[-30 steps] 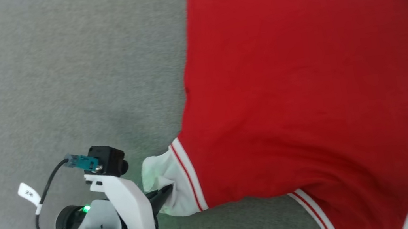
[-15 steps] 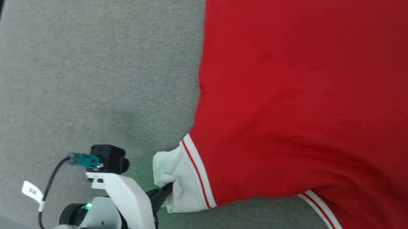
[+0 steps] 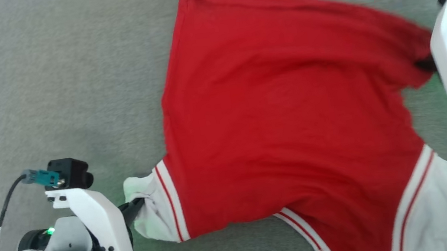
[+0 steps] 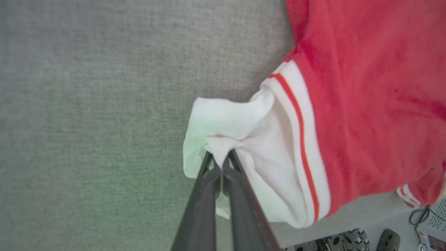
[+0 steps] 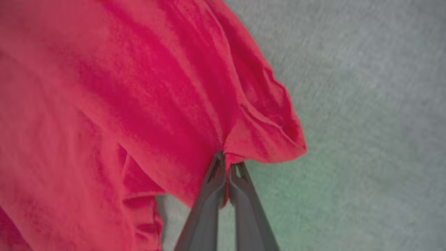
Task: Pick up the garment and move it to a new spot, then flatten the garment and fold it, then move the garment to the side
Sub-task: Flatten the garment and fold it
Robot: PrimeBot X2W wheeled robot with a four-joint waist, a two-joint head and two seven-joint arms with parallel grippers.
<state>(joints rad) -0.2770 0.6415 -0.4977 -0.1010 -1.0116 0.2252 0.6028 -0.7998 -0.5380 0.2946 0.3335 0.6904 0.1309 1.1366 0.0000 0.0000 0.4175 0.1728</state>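
Observation:
The garment [image 3: 277,135], a red T-shirt with white sleeves and red-striped trim, lies spread over the grey felt surface [image 3: 46,80]. My left gripper [image 3: 140,202] is shut on the bunched white sleeve [image 4: 240,139] at the lower left, its fingers [image 4: 209,188] pinching a fold of it. My right gripper [image 3: 425,65] is shut on the garment's red edge [image 5: 264,139] at the right, the cloth puckered at its fingertips [image 5: 226,160]. The other white sleeve [image 3: 440,204] lies at the lower right.
The grey felt surface extends bare to the left and top of the garment. Its near edge shows in the left wrist view, with grey floor, a cable and equipment [image 4: 383,237] beyond it.
The head camera has swung, bringing the garment's top hem and my right gripper into view. The basket at the left has left the picture. My left gripper holds the white sleeve as before.

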